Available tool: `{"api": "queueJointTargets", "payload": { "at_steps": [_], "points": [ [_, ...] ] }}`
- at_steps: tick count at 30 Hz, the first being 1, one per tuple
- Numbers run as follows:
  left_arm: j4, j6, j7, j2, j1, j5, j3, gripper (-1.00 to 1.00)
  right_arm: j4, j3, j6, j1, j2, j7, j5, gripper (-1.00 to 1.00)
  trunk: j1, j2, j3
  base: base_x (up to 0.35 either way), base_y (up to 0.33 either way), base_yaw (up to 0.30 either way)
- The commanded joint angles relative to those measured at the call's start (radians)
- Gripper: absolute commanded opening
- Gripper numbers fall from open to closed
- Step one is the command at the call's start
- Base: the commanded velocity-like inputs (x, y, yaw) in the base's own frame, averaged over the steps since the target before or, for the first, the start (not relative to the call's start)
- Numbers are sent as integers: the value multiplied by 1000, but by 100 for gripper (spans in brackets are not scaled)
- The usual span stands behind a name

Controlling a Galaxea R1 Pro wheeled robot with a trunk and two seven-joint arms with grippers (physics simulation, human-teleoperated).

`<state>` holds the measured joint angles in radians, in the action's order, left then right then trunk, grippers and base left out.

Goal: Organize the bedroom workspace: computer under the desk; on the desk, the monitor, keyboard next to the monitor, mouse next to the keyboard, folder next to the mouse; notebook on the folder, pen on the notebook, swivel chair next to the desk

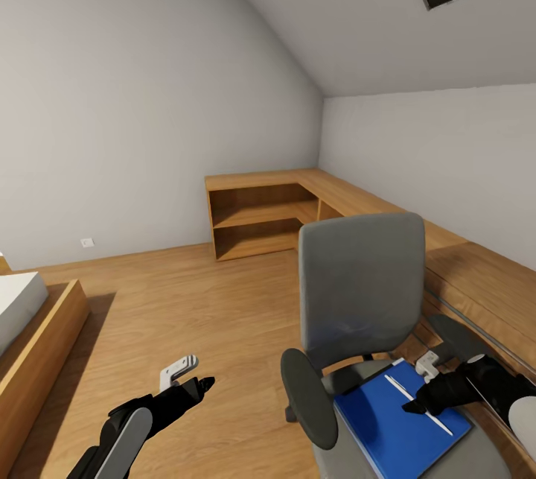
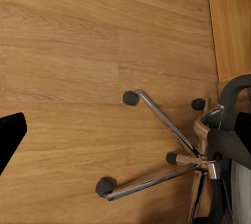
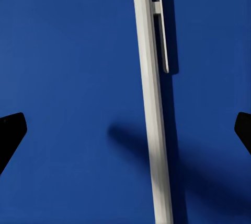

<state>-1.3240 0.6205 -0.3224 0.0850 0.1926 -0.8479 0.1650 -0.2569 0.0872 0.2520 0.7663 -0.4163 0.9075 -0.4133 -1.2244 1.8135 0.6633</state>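
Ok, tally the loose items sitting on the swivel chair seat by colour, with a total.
Blue: 1, the folder, lying flat on the swivel chair seat.
White: 1, the pen, lying on the folder, between the open fingers of the right gripper.
Total: 2.

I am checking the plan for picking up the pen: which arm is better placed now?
Right. The right end effector hovers open directly over the pen on the folder; the left end effector hangs over bare floor.

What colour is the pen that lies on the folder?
The pen is white, lying on the bright blue folder; the right wrist view shows it best.
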Motion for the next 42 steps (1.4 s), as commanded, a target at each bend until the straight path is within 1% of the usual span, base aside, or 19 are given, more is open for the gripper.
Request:
{"api": "queueJointTargets", "payload": {
  "at_steps": [1,22,29,42],
  "points": [
    [-1,1,-10,1,1,-11,2,100,-2,8,8,0,-1,2,5,100,0,1,1,0,0,0],
    [-1,1,-9,1,1,-11,2,100,-1,8,7,1,0,2,5,100,0,1,1,0,0,0],
    [-1,1,-10,1,1,-11,2,100,-1,8,7,0,0,2,5,100,-27,50,23,0,0,0],
    [-1,2,-9,2,1,-11,1,100,-1,8,7,0,0,2,5,100,-27,50,23,0,0,0]
  ]
}}
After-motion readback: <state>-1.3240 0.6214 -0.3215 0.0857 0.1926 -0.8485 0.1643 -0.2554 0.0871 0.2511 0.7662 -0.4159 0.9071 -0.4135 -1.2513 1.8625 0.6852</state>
